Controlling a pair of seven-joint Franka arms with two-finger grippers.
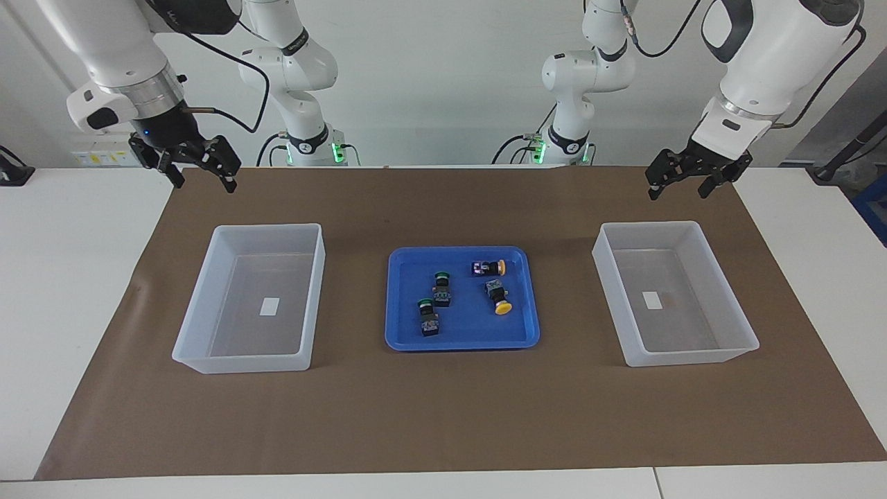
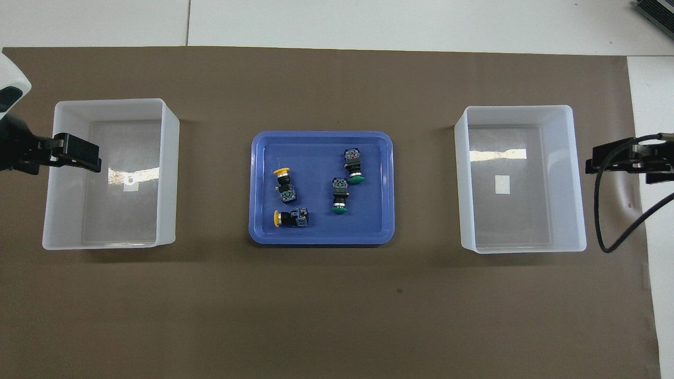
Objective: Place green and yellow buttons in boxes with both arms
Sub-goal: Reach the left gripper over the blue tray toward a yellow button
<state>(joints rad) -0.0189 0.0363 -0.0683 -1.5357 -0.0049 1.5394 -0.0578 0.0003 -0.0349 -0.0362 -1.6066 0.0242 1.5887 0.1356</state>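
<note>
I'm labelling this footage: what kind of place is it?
Probably a robotics lab bench: two white arms on a brown mat, a blue tray of push-button switches, and clear sorting boxes.

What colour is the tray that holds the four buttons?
Blue. The tray shows best in the overhead view, between the two clear boxes.

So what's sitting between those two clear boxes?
A blue tray holding two green buttons and two yellow buttons, midway between the boxes; both views show it.
</note>
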